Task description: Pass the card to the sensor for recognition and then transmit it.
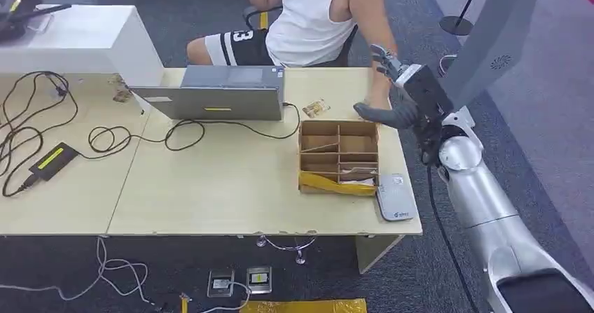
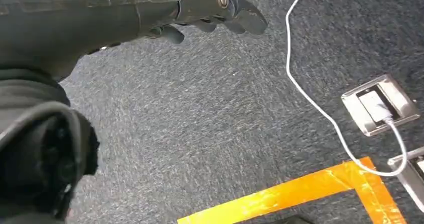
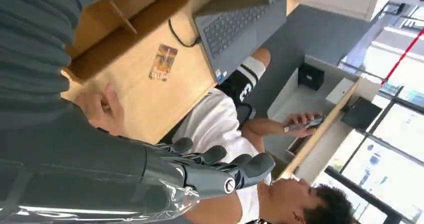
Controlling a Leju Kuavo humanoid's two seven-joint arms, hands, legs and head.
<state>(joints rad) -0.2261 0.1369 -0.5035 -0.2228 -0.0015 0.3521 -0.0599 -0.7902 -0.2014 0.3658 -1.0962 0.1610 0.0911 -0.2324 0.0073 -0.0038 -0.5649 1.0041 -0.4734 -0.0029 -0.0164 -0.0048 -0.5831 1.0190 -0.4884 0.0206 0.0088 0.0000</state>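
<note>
Head view first: we have our right hand (image 1: 392,92) raised over the far right corner of the table (image 1: 210,194), at about two o'clock from the cardboard divider box (image 1: 340,155), fingers spread apart and holding nothing. The card (image 1: 316,108) lies flat on the tabletop just beyond the box's far rim, at roughly eleven o'clock from it and at nine o'clock from our hand, near but apart from the fingers. The grey sensor pad (image 1: 395,197) sits just beside the box's near right corner, at five o'clock. A person in a white shirt (image 1: 308,15) sits directly behind the table, with a hand (image 3: 102,108) resting on the tabletop close to ours. Our left hand (image 2: 215,8) hangs over the carpet, fingers loosely extended and empty.

The risks, as we judge them: the card lies flush on the wood, so our fingers may slide it away rather than lift it, perhaps against the laptop cable (image 1: 231,125). The box's wall stands between card and sensor, and a low carry could snag on it. The person's hand is close enough that a fast reach might strike it.
</note>
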